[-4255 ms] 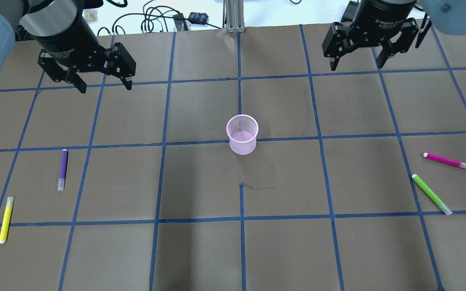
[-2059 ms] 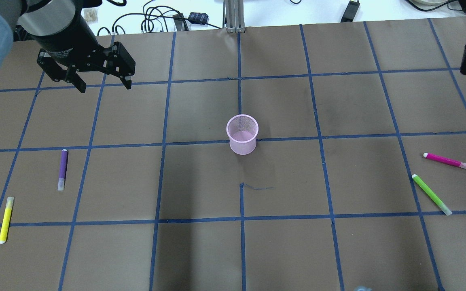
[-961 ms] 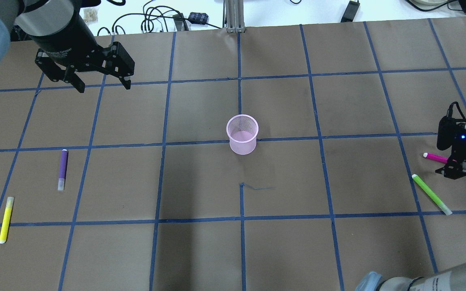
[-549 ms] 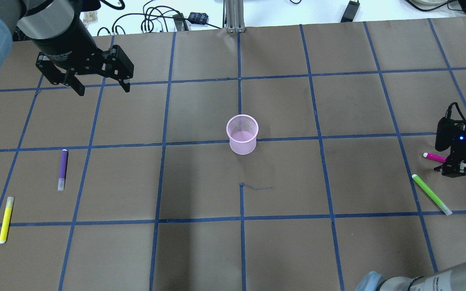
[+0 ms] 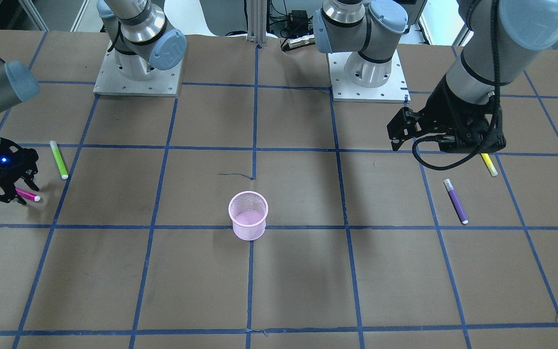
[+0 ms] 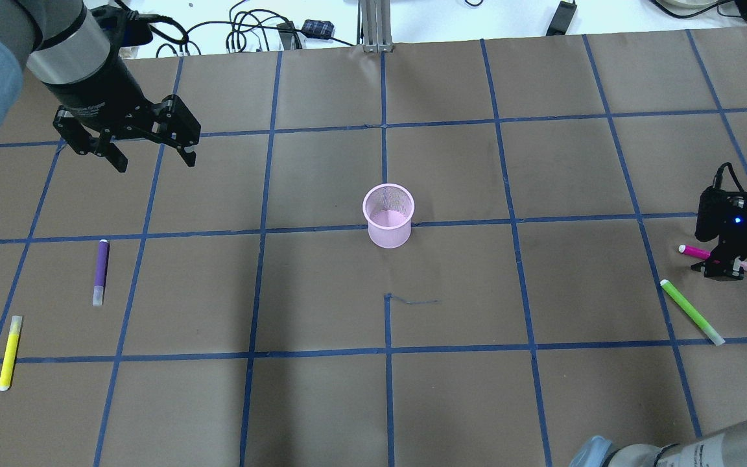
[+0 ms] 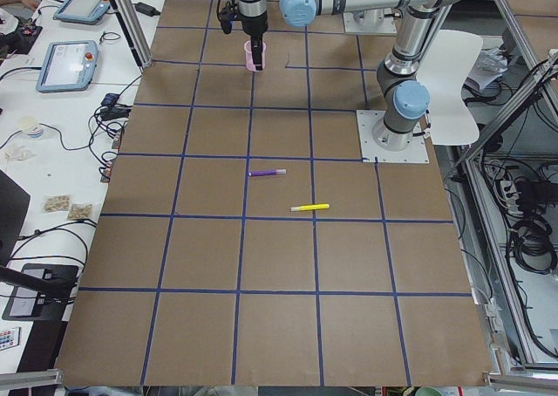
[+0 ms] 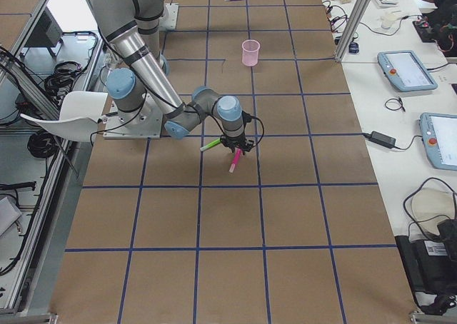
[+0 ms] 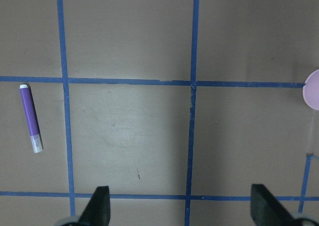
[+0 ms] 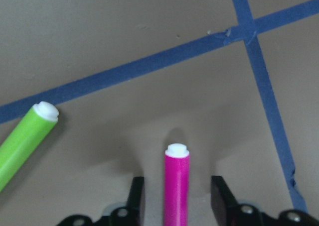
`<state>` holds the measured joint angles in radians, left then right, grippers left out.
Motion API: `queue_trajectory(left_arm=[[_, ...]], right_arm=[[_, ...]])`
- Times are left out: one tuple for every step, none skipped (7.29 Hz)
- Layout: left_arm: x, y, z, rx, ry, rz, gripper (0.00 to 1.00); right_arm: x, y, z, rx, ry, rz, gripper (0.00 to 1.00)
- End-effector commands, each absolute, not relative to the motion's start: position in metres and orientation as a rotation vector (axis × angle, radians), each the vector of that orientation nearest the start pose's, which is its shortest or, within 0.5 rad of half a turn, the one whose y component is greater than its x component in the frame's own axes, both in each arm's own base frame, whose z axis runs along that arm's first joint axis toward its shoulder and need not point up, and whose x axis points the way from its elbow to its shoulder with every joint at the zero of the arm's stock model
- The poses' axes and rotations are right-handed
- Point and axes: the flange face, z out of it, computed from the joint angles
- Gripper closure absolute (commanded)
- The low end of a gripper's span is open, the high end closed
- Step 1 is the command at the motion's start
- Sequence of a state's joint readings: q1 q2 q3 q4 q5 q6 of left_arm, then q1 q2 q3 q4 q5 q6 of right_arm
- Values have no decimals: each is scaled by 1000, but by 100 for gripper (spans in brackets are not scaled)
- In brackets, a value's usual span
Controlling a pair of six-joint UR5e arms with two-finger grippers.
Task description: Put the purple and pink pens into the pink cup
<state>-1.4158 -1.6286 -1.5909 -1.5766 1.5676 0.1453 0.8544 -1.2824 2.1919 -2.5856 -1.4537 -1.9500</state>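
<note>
The magenta-pink marker pen (image 10: 177,186) is seen lying flat at the far right of the brown paper-covered table (image 6: 451,402), between the parted fingers of the right gripper (image 6: 722,267), with a gap left on either side. The purple marker pen (image 6: 100,271) is laid flat on the left, well apart from the left gripper (image 6: 153,159), whose jaws are spread wide. The pink mesh cup (image 6: 388,217) is stood upright at the centre. A green pen (image 6: 691,311) is found near the pink one, a yellow pen (image 6: 10,352) near the purple.
</note>
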Motion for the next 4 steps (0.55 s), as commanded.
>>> queue_trajectory(left_arm=[[2, -526, 422, 43, 3176, 207, 0], [34, -527, 397, -6, 3201, 277, 0], [57, -527, 370, -96, 3281, 329, 0], [70, -532, 334, -145, 3318, 388, 0]], right_arm=[[-199, -450, 172, -1866, 2603, -221, 92], [-198, -450, 171, -1869, 2599, -223, 100], [-199, -453, 177, -1906, 2588, -240, 100], [-195, -459, 184, -1932, 2573, -294, 100]])
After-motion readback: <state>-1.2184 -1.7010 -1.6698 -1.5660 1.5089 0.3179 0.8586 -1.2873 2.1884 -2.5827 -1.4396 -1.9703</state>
